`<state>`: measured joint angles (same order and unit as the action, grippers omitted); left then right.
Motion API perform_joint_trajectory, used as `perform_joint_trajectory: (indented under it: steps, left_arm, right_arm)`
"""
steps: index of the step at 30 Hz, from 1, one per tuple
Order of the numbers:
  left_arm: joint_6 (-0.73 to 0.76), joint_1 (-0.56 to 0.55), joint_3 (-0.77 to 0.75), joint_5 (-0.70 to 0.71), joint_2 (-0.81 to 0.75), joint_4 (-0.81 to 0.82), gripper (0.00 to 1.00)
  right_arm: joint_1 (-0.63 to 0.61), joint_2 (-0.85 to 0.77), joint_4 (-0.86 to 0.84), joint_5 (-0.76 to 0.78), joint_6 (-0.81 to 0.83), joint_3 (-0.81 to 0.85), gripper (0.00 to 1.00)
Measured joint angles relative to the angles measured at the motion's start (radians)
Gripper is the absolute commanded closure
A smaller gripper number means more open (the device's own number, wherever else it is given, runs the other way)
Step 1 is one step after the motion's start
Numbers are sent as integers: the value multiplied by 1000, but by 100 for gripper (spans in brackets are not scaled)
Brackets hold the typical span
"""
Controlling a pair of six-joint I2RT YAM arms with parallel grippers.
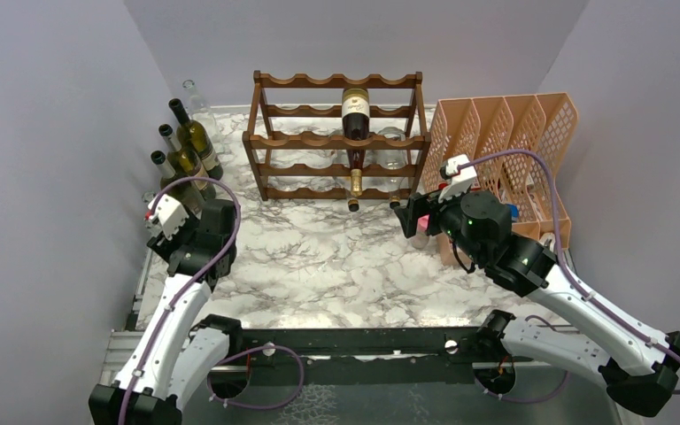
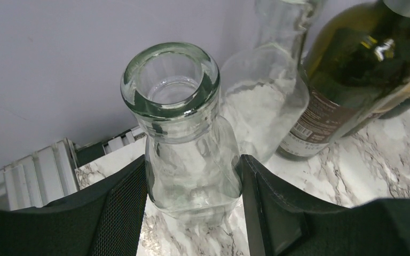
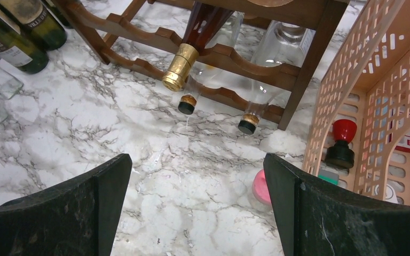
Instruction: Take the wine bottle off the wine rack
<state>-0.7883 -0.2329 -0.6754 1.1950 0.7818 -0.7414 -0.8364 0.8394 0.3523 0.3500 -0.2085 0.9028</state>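
Observation:
The dark reddish-brown wine rack (image 1: 336, 139) stands at the back middle of the marble table. A dark wine bottle (image 1: 355, 111) with a white label and gold foil neck lies in it, neck toward me; it also shows in the right wrist view (image 3: 179, 66) with the rack's lower rails (image 3: 229, 56). My right gripper (image 1: 410, 217) is open and empty (image 3: 197, 165), high over the table in front of the rack's right end. My left gripper (image 1: 166, 212) is at the far left, shut (image 2: 192, 160) on a clear empty glass bottle (image 2: 171, 90) standing upright on the table.
Several green wine bottles (image 1: 197, 142) stand at back left, one close beside the clear bottle (image 2: 352, 69). Two clear bottles with dark caps (image 3: 247, 125) lie low in the rack. An orange mesh organizer (image 1: 505, 142) stands at right, with a pink round object (image 3: 261, 186) beside it.

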Motion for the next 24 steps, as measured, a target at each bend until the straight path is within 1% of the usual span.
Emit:
perform_joint_trajectory:
  steps: [7,12,17,20,22,24]
  left_arm:
    - [51,162,12,-67,2,85,100]
    - [74,240,18,-84,19,149,100]
    - [92,316,29,-96,70,252,100]
    - [95,352,29,-100,97,299,89]
    - [95,362,29,-106,105,314,85]
    - [98,365,30,-110,107,319,77]
  right_arm:
    - [0,0,-7,-4,0,-7,4]
    - [0,0,-14,-10,0,-11,4]
    - [0,2,-16,-24,0,-16,4]
    - [0,4,-16,-26,0,-16,4]
    - [0,4,-17,-26,0,-17,4]
    - [0,4,-19,-26,0,-19,4]
